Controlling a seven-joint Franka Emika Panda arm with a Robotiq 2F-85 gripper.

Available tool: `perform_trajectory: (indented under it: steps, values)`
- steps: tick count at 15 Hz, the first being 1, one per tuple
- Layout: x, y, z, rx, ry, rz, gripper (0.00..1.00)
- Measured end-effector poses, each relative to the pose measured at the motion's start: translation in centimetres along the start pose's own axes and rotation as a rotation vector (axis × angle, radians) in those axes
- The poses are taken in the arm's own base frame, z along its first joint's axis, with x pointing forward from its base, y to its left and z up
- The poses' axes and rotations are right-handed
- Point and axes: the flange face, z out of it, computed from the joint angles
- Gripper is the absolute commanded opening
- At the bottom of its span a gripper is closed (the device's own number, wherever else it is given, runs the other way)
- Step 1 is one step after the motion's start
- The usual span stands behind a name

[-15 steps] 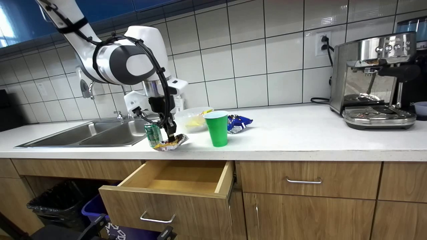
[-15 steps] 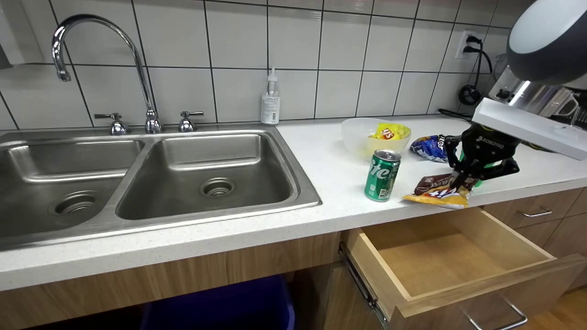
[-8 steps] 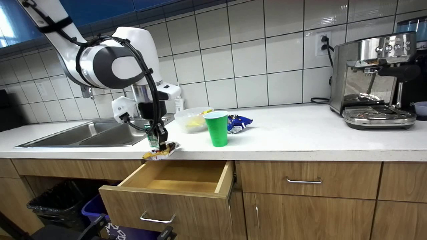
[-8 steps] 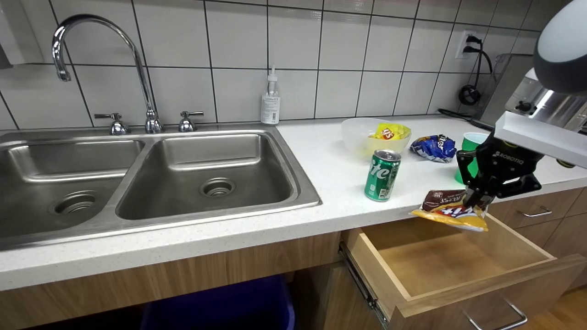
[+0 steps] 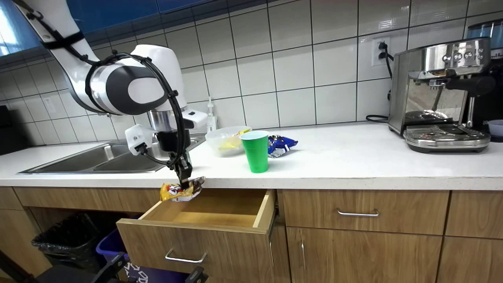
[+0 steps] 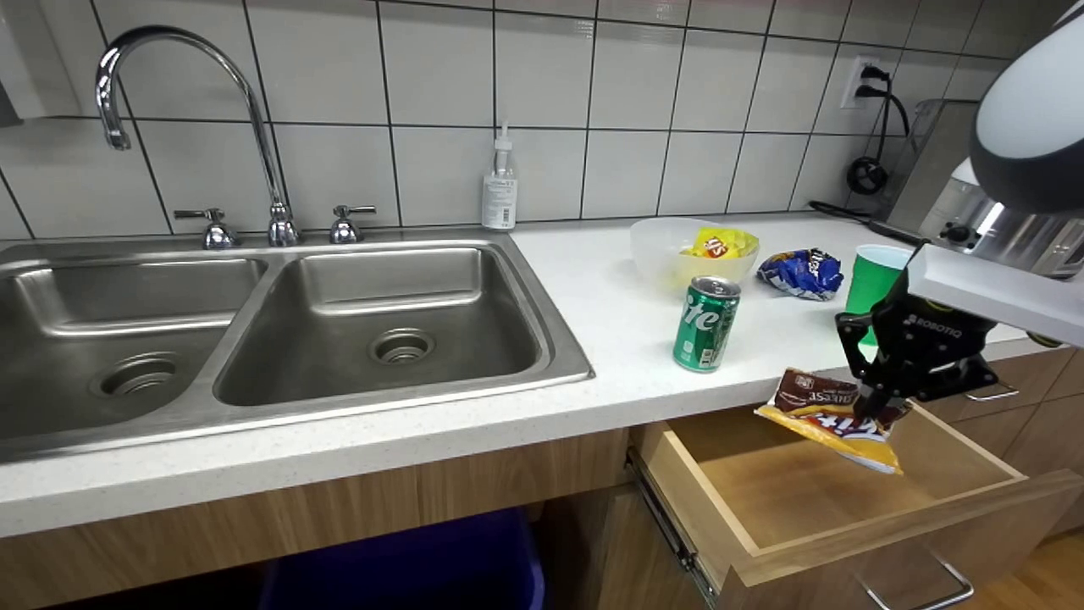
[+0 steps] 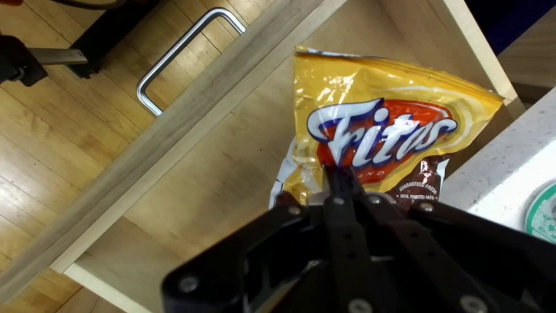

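Steeply sloped arm, jaws pointing down, Fritos bag pinched above drawer

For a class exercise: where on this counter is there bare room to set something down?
Widest: the counter from the green cup and blue bag across to the coffee machine. A smaller strip lies bare between the sink and the soda can. Crowded: among can, bowl, blue bag and cup; in front, the pincer grips the Fritos bag over the drawer.

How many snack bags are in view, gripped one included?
3: the Fritos bag held by the gripper over the open drawer, a blue bag on the counter, and a yellow bag in the bowl, which may hide more.
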Motion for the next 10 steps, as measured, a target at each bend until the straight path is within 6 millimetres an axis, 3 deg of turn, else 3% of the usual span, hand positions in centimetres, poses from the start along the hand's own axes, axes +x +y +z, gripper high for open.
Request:
perform_trajectory:
  steps: [10]
  values:
    - [-0.7, -1.1, 3.5, -0.043, -0.063, -0.030, 0.00]
